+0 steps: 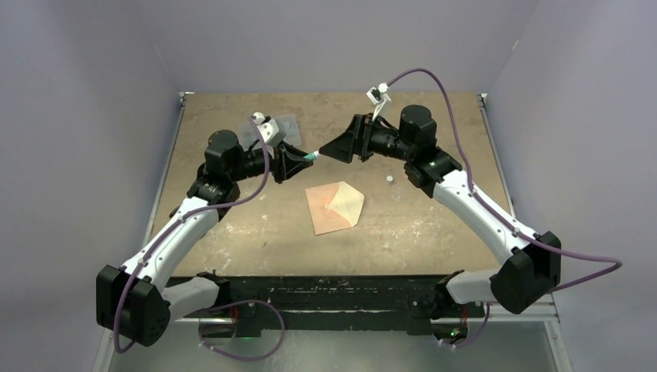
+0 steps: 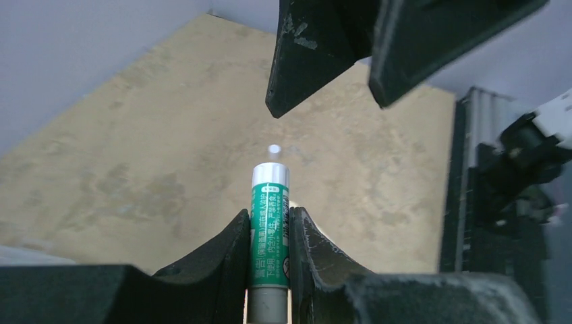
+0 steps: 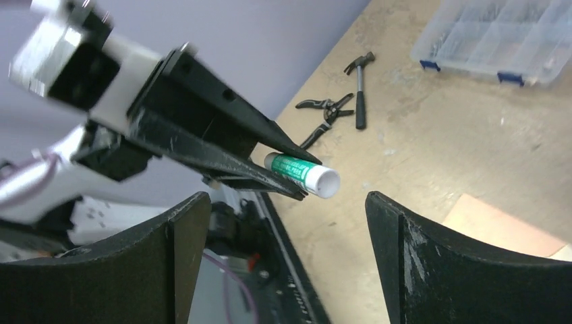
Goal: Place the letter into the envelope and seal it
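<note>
The salmon envelope lies flat mid-table, its paler triangular flap open toward the right; a corner of the envelope shows in the right wrist view. No separate letter shows; it is hidden or out of view. Above the table behind the envelope, my left gripper is shut on a green-labelled glue stick whose uncapped white end points at the right arm. My right gripper faces it with jaws wide open and nothing between them, its fingertips just beyond the stick's tip.
A small white cap lies on the table right of the envelope. A hammer, pliers and a clear plastic organiser box sit at the far left. Grey walls enclose the table on three sides.
</note>
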### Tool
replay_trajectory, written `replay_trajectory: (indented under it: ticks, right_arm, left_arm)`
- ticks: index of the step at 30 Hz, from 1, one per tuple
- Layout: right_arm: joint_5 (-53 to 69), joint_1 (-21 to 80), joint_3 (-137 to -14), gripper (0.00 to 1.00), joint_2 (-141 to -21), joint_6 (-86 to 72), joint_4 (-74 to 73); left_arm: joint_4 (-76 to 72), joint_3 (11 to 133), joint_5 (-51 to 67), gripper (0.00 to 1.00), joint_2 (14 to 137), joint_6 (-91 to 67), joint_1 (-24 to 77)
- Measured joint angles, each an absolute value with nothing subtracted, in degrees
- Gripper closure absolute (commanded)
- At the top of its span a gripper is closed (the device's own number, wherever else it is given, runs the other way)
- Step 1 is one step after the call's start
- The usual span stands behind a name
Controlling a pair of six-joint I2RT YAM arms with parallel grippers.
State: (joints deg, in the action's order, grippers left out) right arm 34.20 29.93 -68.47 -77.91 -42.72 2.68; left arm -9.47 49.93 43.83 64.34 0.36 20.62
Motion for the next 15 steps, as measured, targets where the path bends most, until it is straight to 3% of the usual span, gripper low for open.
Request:
replay_trajectory:
  ticks: [3, 7, 15]
  right_arm:
    - [36.16, 29.98, -68.01, 0.2, -76.27, -34.94, 2.63]
    - [39.51, 29.98, -66.0, 0.35, -75.55, -30.94, 3.33]
    - [45.89, 29.98, -63.22, 0.56, -75.48, -30.94, 5.28]
  left_arm:
    - [-10.33, 51.11, 46.26, 1.0, 65.67, -10.83, 20.62]
    - [-12.38, 52.73, 51.18, 1.0, 66.87, -22.15, 20.6]
    - [-14.37, 53.17, 58.37, 1.0, 66.85, -28.51, 20.6]
